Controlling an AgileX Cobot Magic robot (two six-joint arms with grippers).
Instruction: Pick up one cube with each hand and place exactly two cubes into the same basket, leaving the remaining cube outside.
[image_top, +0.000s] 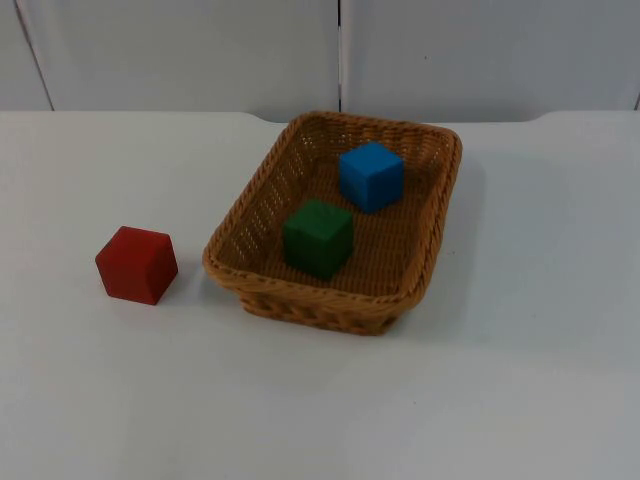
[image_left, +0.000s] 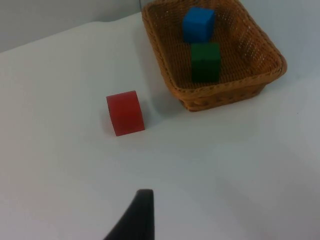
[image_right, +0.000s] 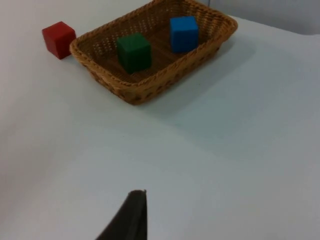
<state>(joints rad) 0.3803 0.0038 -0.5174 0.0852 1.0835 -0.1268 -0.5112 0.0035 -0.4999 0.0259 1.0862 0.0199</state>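
Top view has the green cube (image_top: 318, 238) and blue cube (image_top: 371, 177) in the basket (image_top: 232, 262), red cube (image_top: 137, 264) deliberately outside on the table (image_top: 520, 350); either claw's state I cannot tell.

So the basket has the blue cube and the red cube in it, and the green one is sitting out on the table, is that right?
Not quite: the colours are swapped. The top view shows the basket holding the blue cube and the green cube, while the red cube sits out on the table.

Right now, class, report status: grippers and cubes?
Left gripper, right gripper back, waiting. Green cube, blue cube in basket. Red cube outside.
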